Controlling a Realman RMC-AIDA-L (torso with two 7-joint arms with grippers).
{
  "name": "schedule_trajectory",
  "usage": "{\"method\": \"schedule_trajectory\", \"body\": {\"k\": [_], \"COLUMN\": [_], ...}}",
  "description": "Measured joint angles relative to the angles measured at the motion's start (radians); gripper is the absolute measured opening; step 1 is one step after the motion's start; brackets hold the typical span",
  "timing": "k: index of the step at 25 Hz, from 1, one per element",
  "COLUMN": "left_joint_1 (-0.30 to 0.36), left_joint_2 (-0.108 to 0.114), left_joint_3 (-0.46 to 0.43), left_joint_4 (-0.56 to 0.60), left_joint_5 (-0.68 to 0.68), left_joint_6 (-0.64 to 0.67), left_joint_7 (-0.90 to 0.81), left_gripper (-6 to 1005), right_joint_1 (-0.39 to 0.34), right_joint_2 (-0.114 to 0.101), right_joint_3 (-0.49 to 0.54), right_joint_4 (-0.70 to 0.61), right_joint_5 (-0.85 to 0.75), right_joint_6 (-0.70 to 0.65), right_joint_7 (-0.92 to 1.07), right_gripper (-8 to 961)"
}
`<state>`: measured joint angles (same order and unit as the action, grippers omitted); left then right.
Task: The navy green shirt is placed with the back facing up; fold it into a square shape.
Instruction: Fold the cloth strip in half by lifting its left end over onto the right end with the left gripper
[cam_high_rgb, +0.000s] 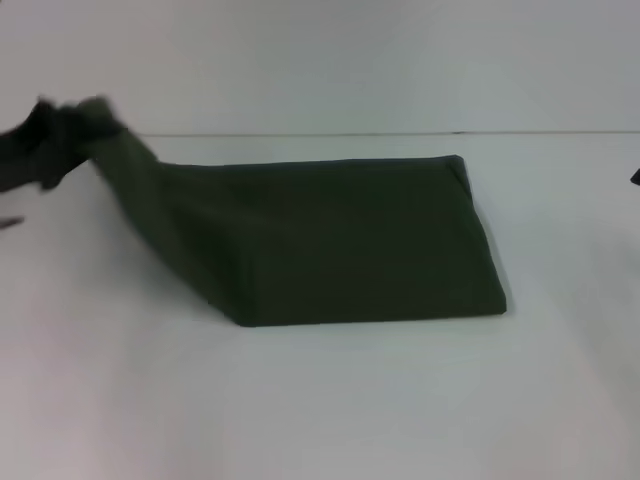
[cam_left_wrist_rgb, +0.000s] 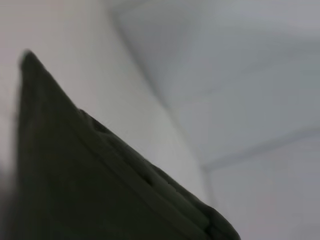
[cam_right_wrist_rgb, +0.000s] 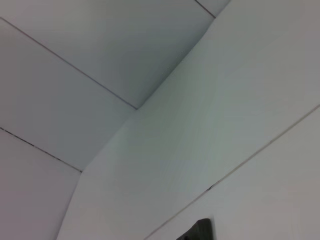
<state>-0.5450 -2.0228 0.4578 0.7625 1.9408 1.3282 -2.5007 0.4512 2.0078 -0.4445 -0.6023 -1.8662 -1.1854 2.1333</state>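
Your left gripper (cam_high_rgb: 85, 125) lifts 1 end of the soft dark olive-green shirt (cam_high_rgb: 340, 240), fingers pinching it, above the white bench (cam_high_rgb: 320, 400); the rest lies folded flat.

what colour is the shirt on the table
Plain dark olive green, no print: the navy green shirt shows best in the head view.

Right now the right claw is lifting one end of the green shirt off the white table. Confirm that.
Not quite: it is the left claw doing the lifting. The head view shows it at the table's left side, raising one end of the green shirt. The right claw is barely visible at the right edge, away from the shirt.
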Motion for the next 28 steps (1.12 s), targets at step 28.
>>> {"method": "schedule_trajectory", "body": {"k": [28], "left_joint_1": [-0.447], "left_joint_2": [-0.153], "left_joint_3": [0.814], "left_joint_4": [-0.251], "left_joint_5": [-0.276], "left_joint_6": [-0.311], "left_joint_7": [0.339], "left_gripper": [143], "right_joint_1": [0.007], "right_joint_2": [-0.001], "right_joint_3": [-0.005], "right_joint_4": [0.033], "right_joint_5": [-0.001], "right_joint_6": [0.0], "right_joint_7": [-0.018], "right_gripper": [765]}}
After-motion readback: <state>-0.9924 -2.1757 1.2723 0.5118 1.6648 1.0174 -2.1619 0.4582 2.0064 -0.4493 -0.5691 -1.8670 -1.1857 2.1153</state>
